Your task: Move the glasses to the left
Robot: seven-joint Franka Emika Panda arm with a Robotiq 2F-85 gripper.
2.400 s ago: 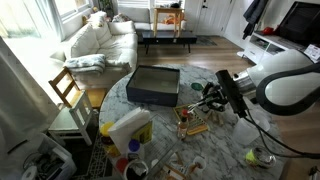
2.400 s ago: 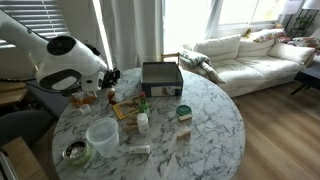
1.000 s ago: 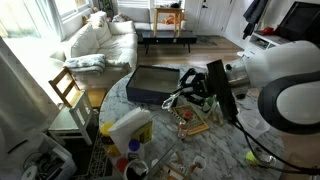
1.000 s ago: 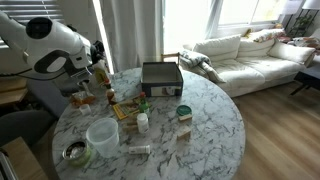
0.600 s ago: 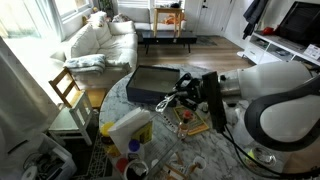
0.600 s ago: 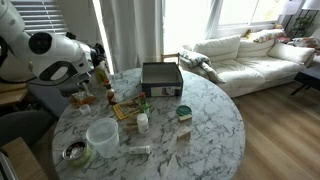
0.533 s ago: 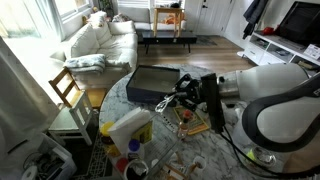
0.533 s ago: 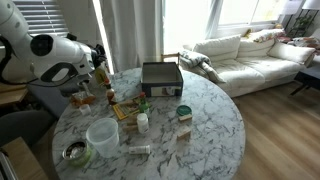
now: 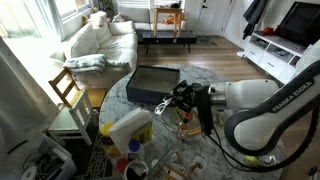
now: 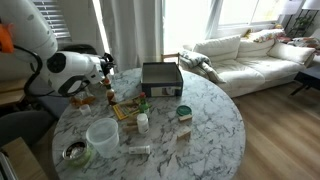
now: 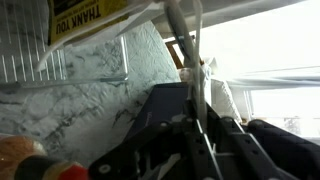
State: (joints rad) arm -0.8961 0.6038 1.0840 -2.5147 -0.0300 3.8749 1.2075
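While jaws pinch them, glasses [image 9: 166,100] — thin pale frame.

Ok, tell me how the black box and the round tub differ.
The box is dark and rectangular; the tub is pale, see-through and round. The box lies flat and low on the side towards the sofa; the tub stands taller on the opposite side, beside a metal bowl. Both rest on the marble table.
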